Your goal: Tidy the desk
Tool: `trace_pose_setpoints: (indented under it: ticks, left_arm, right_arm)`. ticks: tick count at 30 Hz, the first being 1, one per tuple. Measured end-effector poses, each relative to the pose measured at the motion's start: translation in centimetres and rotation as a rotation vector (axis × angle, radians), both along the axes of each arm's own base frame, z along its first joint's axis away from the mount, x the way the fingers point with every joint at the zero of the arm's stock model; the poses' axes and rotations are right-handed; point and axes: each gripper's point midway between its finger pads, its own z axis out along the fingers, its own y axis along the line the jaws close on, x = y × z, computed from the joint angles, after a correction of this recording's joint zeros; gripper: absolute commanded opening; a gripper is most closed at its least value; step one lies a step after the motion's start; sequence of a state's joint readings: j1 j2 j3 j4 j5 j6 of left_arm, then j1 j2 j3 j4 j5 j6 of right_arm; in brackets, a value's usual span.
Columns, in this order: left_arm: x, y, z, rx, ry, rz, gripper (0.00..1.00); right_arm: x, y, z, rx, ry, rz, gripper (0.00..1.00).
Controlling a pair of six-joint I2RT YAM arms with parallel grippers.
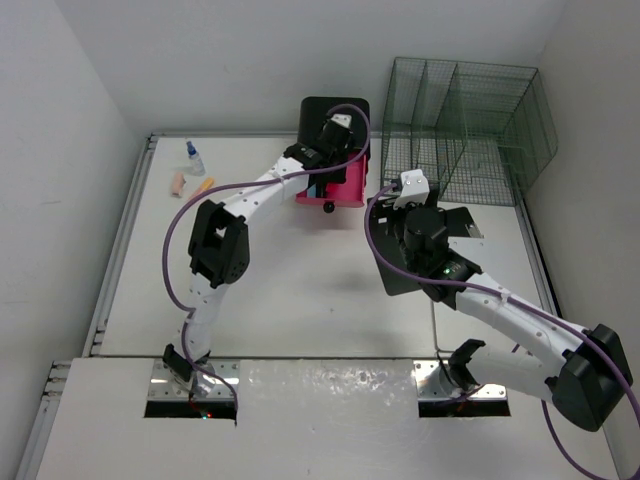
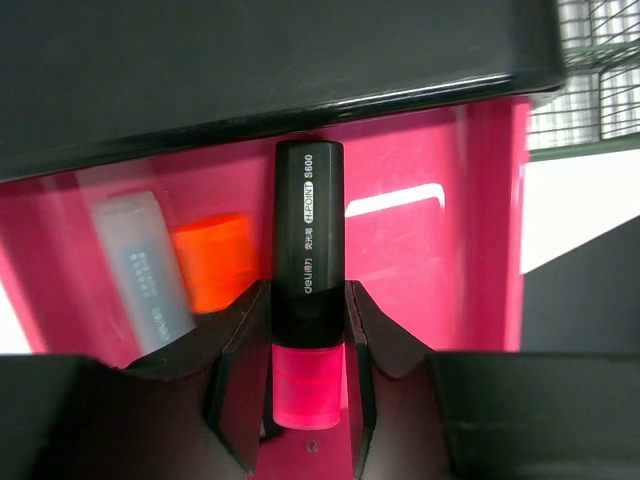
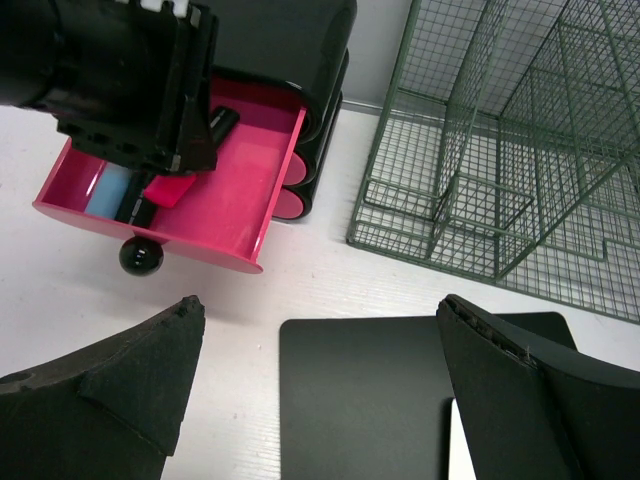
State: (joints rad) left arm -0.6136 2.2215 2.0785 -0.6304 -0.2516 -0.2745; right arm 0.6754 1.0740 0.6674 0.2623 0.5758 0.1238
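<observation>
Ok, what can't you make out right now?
Top view: left gripper, holding a highlighter, covers pink drawer's contents.
Left wrist: pale stick label blurred; orange item partly behind it.
Top view: small bottle, neighbours too small to identify.
Right wrist: black sheet cut off at bottom edge.

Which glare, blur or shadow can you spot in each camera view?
Top external: soft arm shadows fall on the desk, with sheen on the near panel. Left wrist: the highlighter is sharp, the white stick beside it blurred, glare on the pink drawer wall. Right wrist: evenly lit, wire rack crisp.
</observation>
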Motion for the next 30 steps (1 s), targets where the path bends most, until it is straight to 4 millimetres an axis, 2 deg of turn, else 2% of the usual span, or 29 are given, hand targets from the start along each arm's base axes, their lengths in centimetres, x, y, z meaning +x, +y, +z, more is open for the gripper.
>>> trace_pose_setpoints:
  ticks: [1,2,5,7,11,22,26,28,30]
  left_arm:
    - [0.1,0.0,-0.3,0.004,0.003,0.001,0.07]
    - [0.1,0.0,-0.5,0.007,0.005,0.001,0.16]
    - [0.2,0.1,-0.6,0.012,0.001,0.003,0.34]
    - [0.3,0.0,-0.3,0.012,-0.005,0.001,0.39]
    - [0.4,0.0,0.0,0.009,-0.012,0.000,0.42]
    - [0.5,-0.3,1.8,-0.006,-0.032,-0.015,0.43]
    - [-1.0,-0.4,3.2,0.001,-0.010,-0.100,0.41]
    - [-2.4,-0.5,4.8,0.001,-0.001,-0.178,0.41]
    - [-4.3,-0.3,7.3,0.006,-0.013,-0.295,0.42]
  right_arm:
    - [0.0,0.0,0.0,0.000,0.000,0.000,0.95]
    - [0.0,0.0,0.0,0.000,0.000,0.000,0.95]
    - [0.0,0.0,0.0,0.000,0.000,0.000,0.95]
    - [0.0,0.0,0.0,0.000,0.000,0.000,0.95]
    - [0.0,0.0,0.0,0.000,0.000,0.000,0.95]
    - [0.0,0.0,0.0,0.000,0.000,0.000,0.95]
    - [0.0,0.0,0.0,0.000,0.000,0.001,0.95]
    - [0.0,0.0,0.0,0.000,0.000,0.001,0.95]
    - [0.0,0.0,0.0,0.000,0.000,0.001,0.95]
